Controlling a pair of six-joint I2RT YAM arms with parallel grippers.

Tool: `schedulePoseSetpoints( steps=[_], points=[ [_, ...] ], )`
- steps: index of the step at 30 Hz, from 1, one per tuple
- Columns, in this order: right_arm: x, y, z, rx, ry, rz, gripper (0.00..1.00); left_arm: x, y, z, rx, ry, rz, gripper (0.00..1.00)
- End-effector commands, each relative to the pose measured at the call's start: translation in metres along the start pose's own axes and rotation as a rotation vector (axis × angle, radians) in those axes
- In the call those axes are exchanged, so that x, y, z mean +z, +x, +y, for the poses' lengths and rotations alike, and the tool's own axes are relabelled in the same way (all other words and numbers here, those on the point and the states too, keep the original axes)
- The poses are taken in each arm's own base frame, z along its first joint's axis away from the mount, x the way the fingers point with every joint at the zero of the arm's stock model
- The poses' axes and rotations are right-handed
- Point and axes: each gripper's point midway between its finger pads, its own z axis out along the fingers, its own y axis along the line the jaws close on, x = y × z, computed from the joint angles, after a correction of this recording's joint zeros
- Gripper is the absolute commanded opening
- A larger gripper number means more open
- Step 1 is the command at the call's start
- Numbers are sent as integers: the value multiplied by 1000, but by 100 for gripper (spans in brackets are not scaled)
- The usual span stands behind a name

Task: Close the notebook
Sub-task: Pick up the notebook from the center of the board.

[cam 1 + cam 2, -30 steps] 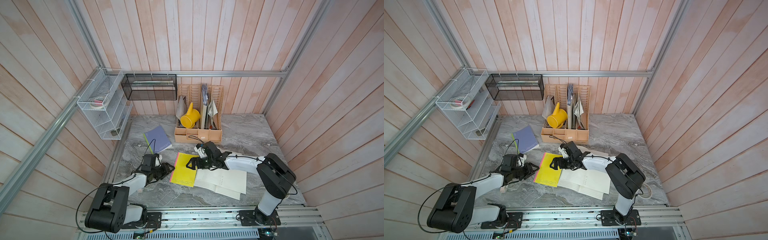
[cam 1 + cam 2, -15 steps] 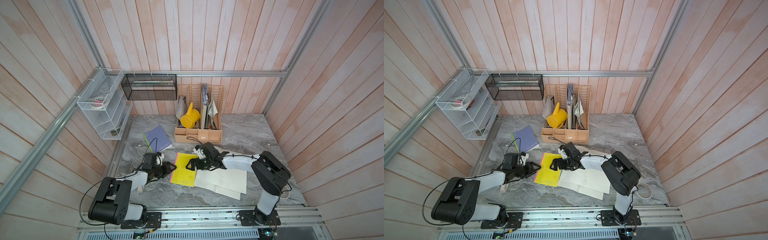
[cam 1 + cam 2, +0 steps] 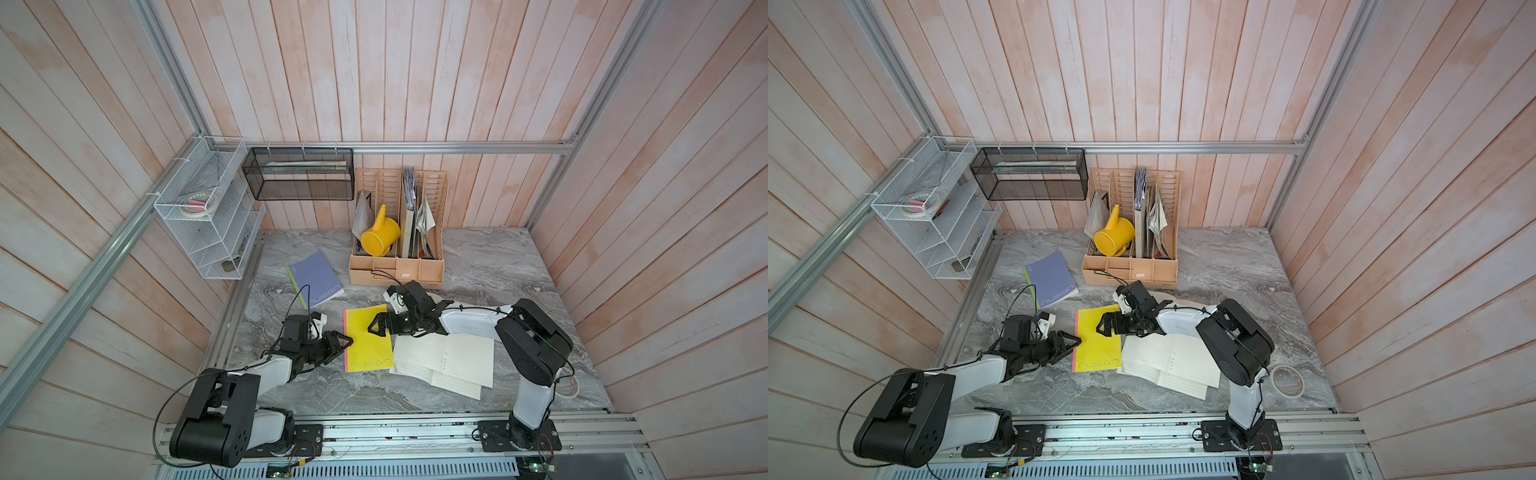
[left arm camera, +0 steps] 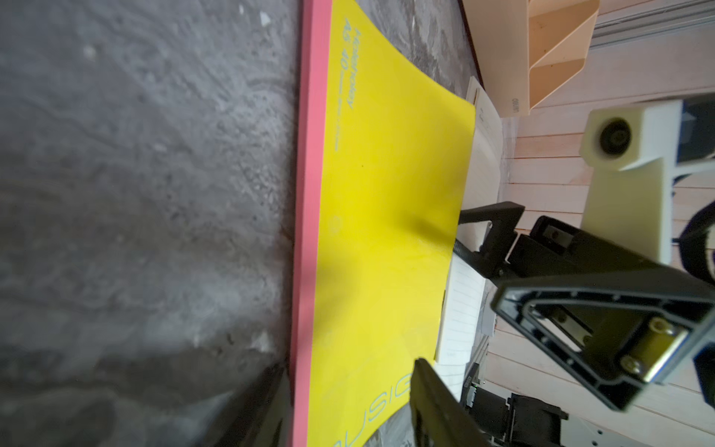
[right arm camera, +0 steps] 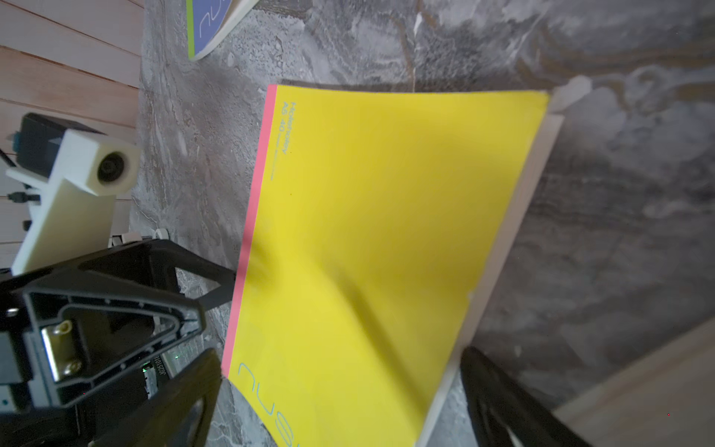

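Note:
The notebook (image 3: pixel 368 345) lies mid-table with its yellow cover and pink spine strip (image 4: pixel 309 201) facing up, the cover slightly bowed (image 5: pixel 371 232). White lined pages (image 3: pixel 451 361) spread out to its right, partly under its right edge. My left gripper (image 3: pixel 345 339) is open at the pink edge; in the left wrist view its fingers straddle that edge (image 4: pixel 344 402). Over the cover's far part, my right gripper (image 3: pixel 376 326) is also open, its fingers wide apart on either side of the cover (image 5: pixel 340 394).
A purple notebook (image 3: pixel 316 278) lies behind and to the left. A wooden file organiser (image 3: pixel 397 270) holding a yellow watering can (image 3: pixel 380 239) stands at the back. A tape roll (image 3: pixel 1287 380) sits front right. A white wire shelf (image 3: pixel 208 216) and a black mesh basket (image 3: pixel 299 178) hang on the walls.
My left gripper has hardly moved, still at the notebook's pink edge. The right gripper has hardly moved either, but the cover has turned, its far end swinging to the left.

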Motion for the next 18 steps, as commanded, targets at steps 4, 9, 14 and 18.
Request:
schedulePoseSetpoints(
  steps=[4,9,14,18],
  points=[
    [23,42,-13,50,8,145,98,-18,-11,-49,53,129,-46,53],
    [27,43,-8,51,-17,147,98,-9,-3,-34,21,112,-19,53],
    [28,42,-6,50,-20,146,98,5,5,-20,-2,102,12,52],
    [26,42,-6,46,-16,143,98,5,-3,-19,28,34,-1,51]
  ],
)
